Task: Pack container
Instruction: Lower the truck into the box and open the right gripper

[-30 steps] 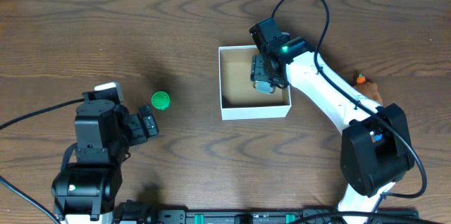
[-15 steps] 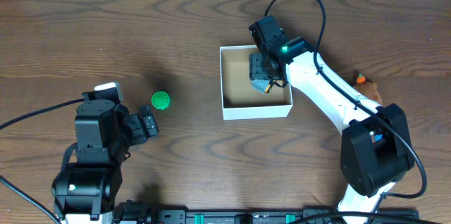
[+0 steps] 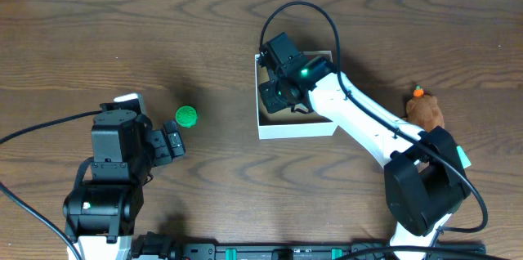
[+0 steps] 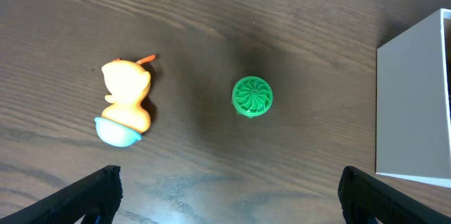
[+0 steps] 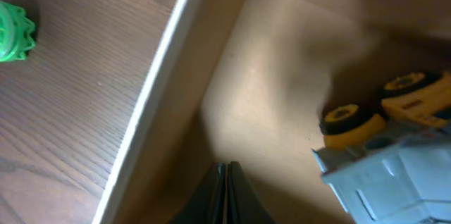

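The small square white-walled cardboard box point(image 3: 298, 129) sits mid-way along the brown wooden counter point(image 3: 204, 31); the right end effector point(image 5: 225, 185), fingers together, hangs within it beside a grey yellow-wheeled toy truck point(image 5: 394, 160); the left end effector point(image 4: 227, 194) gapes apart

Container point(image 3: 296, 131): small square open-top box, thin white walls point(image 4: 416, 104), tan cardboard-coloured inside point(image 5: 268, 90).
Pose: upright, flat on the wooden table, opening upward.
Place: right of the table's middle.
Contents: grey toy truck point(image 5: 384, 171) with yellow wheels, on the floor.
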`<state>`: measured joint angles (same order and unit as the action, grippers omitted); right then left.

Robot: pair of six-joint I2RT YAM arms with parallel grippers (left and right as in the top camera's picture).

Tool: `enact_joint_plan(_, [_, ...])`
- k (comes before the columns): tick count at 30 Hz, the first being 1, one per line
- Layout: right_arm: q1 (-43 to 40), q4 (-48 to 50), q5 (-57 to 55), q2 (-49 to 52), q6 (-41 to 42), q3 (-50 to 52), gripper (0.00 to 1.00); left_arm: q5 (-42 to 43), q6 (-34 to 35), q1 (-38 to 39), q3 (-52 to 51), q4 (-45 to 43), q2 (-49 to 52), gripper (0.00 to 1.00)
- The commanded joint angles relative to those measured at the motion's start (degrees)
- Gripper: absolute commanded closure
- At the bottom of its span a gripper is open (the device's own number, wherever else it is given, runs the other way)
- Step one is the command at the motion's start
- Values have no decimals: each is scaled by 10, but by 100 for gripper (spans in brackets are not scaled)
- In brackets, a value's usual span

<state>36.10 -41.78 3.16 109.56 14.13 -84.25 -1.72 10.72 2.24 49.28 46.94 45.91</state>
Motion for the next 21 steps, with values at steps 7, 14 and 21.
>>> enact_joint_plan(7, [1, 21, -8, 38, -13, -3, 94, -3, 5, -2, 11, 2, 1, 2])
enact_joint_plan(14, [-2, 20, -61, 61, 32, -3, 95, -3, 5, -2, 11, 2, 1, 2])
enact_joint_plan(21, [-11, -23, -141, 61, 114, -3, 93, -3, 5, -2, 11, 2, 1, 2])
